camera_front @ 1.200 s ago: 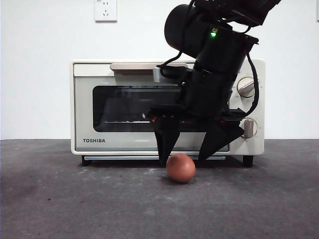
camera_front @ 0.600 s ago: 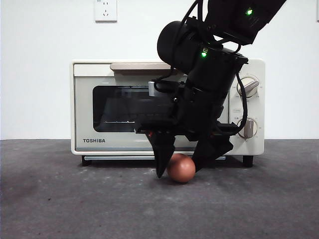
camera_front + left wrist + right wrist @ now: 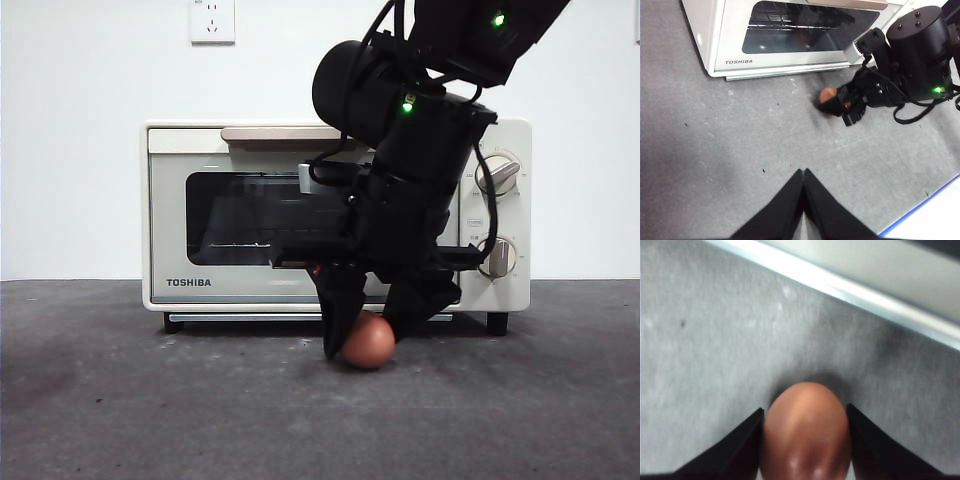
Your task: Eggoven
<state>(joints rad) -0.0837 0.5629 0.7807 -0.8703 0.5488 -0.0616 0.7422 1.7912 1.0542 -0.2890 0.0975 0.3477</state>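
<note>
1. Two black jaws of my right gripper (image 3: 362, 338) stand on either side of the egg (image 3: 368, 340), pressed against its flanks; in the right wrist view the egg (image 3: 805, 432) fills the gap between them, so I read it as clamped on the egg.
2. I see the egg as smooth, rounded and reddish-brown with a faint sheen, sitting on the table (image 3: 120, 400) just in front of the toaster oven (image 3: 250, 215), near its lower door edge.
3. I read the table top as dark grey and matte, with a rough, speckled grain and pale scuff marks.
4. I see the oven as a boxy cream shell with rounded corners, a dark glass window (image 3: 250, 215), a flat beige handle (image 3: 270, 133) along the top of the door, and two knobs (image 3: 497, 173) at one end.
5. Through the glass I make out a wire rack (image 3: 790, 20); I cannot tell whether anything lies on it.
6. My left gripper (image 3: 803, 192) hangs well apart from the egg over bare table, its jaws pressed together with nothing between them.
7. On the wall above the oven I see a white socket plate (image 3: 212, 20).
</note>
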